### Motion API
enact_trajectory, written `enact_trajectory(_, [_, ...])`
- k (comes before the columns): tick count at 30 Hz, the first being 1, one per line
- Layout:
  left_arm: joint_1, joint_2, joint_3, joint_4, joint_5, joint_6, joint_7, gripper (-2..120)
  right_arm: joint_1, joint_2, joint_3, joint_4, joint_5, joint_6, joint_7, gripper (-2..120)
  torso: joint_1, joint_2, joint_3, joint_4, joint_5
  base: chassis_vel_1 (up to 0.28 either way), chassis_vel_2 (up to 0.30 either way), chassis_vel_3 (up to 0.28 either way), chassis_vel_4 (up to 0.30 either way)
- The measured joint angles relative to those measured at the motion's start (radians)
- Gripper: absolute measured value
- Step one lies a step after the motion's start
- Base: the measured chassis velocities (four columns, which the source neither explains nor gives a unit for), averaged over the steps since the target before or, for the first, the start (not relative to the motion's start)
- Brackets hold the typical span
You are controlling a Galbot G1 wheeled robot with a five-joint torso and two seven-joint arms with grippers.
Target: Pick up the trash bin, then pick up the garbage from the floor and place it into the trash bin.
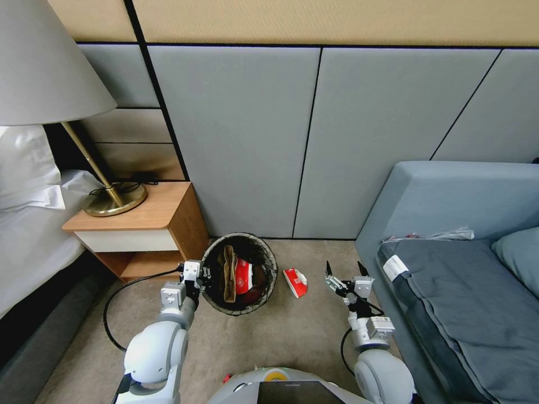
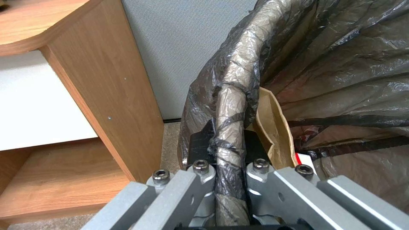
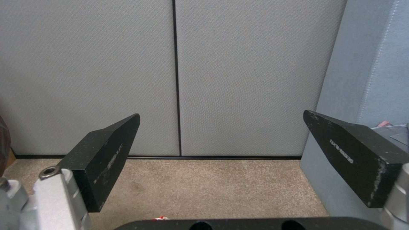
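Note:
The trash bin, lined with a dark bag, is beside the nightstand with its mouth towards me. My left gripper is shut on its near-left rim; in the left wrist view the fingers clamp the bag-wrapped rim. Inside the bin lie a crumpled brown paper bag and a red-and-white packet. Another red-and-white packet of garbage lies on the carpet just right of the bin. My right gripper hangs open above the carpet, to the right of that packet, with nothing between its fingers.
A wooden nightstand with a brass lamp stands left of the bin, with a bed beyond it. A grey sofa is close on the right. Grey wall panels rise behind. A black cable loops from my left gripper back to its arm.

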Motion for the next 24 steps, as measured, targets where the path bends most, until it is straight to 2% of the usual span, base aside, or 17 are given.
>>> enact_trajectory(14, [0.014, -0.005, 0.010, -0.026, 0.015, 0.001, 0.000, 1, 0.087, -0.018, 0.011, -0.026, 0.047, -0.094, -0.051, 100, 0.000, 0.000, 0.000, 0.0000, 0.0001, 0.000, 0.000, 0.000, 0.000])
enact_trajectory(24, [0.035, -0.009, 0.012, -0.054, 0.020, 0.005, -0.001, 1, 0.280, -0.139, -0.048, -0.159, 0.254, -0.209, -0.097, 100, 0.000, 0.000, 0.000, 0.0001, 0.0001, 0.000, 0.000, 0.000, 0.000])
